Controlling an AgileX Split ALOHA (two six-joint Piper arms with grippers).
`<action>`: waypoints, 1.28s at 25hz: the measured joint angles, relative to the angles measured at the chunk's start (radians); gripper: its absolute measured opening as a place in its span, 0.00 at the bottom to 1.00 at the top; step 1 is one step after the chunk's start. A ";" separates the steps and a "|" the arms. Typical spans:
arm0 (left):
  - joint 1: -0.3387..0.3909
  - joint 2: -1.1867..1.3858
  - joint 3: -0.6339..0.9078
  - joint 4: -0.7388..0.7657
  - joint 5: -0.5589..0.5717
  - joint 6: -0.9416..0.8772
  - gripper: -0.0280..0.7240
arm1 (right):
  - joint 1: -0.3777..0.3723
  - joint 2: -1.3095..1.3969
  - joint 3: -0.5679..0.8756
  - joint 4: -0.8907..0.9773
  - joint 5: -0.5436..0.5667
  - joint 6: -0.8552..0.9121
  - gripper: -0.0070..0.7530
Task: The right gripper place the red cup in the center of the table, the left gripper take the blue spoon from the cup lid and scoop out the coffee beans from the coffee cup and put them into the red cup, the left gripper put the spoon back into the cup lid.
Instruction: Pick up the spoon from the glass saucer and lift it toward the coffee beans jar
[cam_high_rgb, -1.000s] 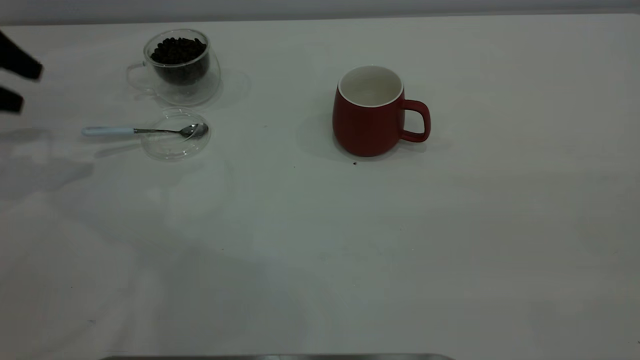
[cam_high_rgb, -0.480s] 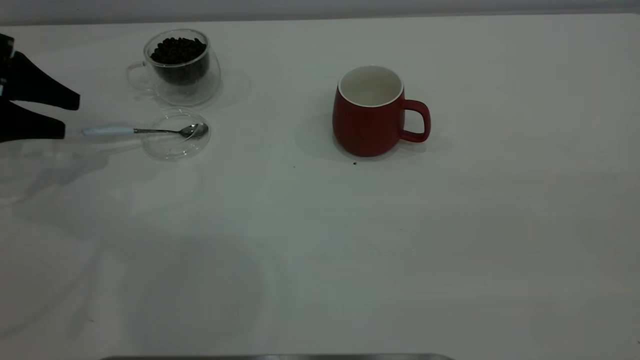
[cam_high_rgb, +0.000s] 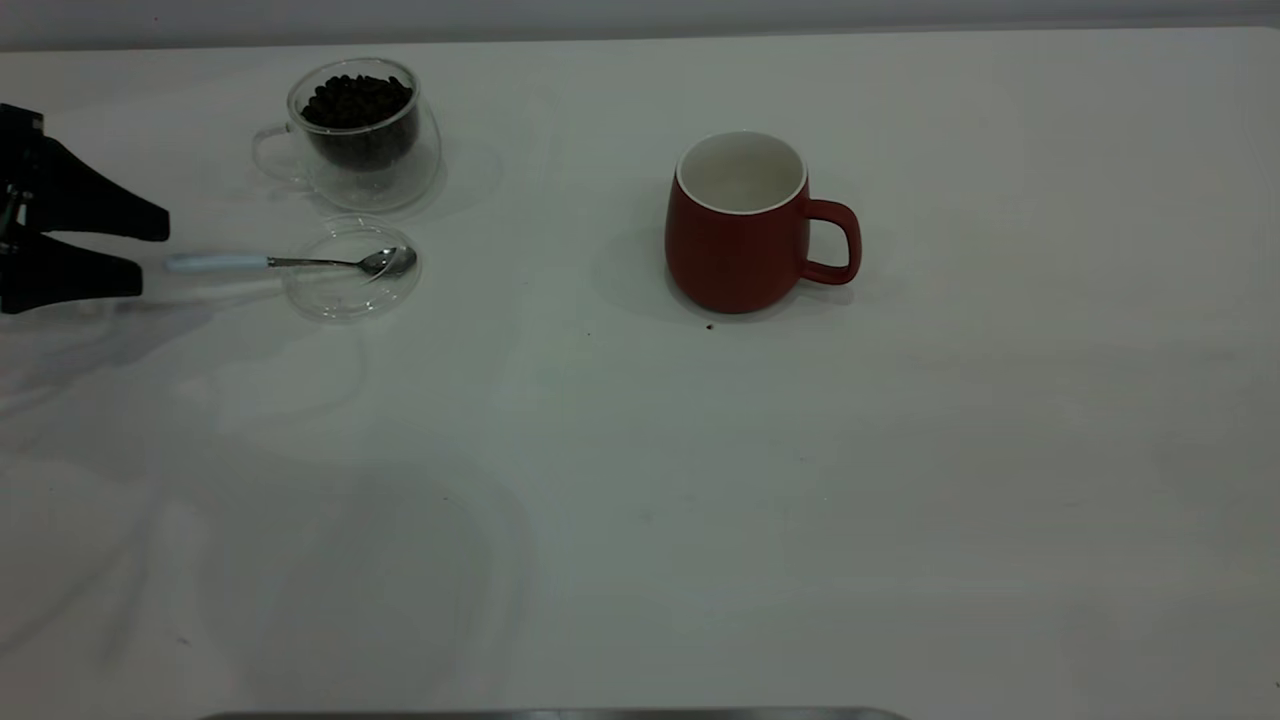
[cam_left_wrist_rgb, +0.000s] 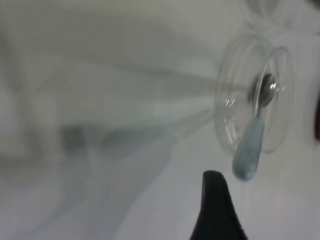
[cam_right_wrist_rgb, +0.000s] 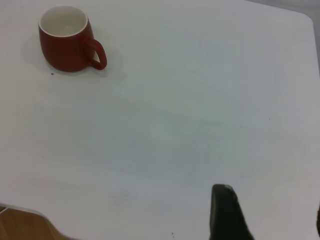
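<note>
- The left hand (cam_high_rgb: 150, 255) hovers at the left edge of the tabletop (cam_high_rgb: 640, 480), jaws spread apart and empty, their tips just short of the pale end of the blue spoon (cam_high_rgb: 290, 262); in the left wrist view the spoon's handle end (cam_left_wrist_rgb: 248, 152) lies just beyond the one jaw tip in view.
- The spoon rests with its metal bowl in the cup lid (cam_high_rgb: 348, 268) and its handle sticking out over the rim toward the hand. A low or off-line approach could push the handle, so the spoon slides or swings on the glass, or drags the lid along.
- The handle is thin and rounded; I judge a pinch at its very end could let it tip or slip.
- The coffee cup (cam_high_rgb: 362, 132) with the coffee beans (cam_high_rgb: 356, 100) stands just behind the lid, so a wide lift could knock it and spill beans.
- The red cup (cam_high_rgb: 745, 225) stands upright near the middle, empty as far as can be seen, well apart from the lid.
- The right hand (cam_right_wrist_rgb: 227, 212) is held off to the side over bare tabletop; only one jaw shows, so I cannot tell its state.
- No brand, label or writing is readable anywhere.
</note>
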 joint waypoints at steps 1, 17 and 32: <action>0.000 0.007 0.000 -0.016 0.002 0.009 0.79 | 0.000 0.000 0.000 0.000 -0.001 0.000 0.61; 0.000 0.069 -0.001 -0.144 0.070 0.121 0.73 | 0.000 0.000 0.000 0.000 -0.001 0.000 0.61; 0.000 0.076 -0.001 -0.134 0.082 0.125 0.64 | 0.000 0.000 0.000 0.000 -0.001 0.000 0.61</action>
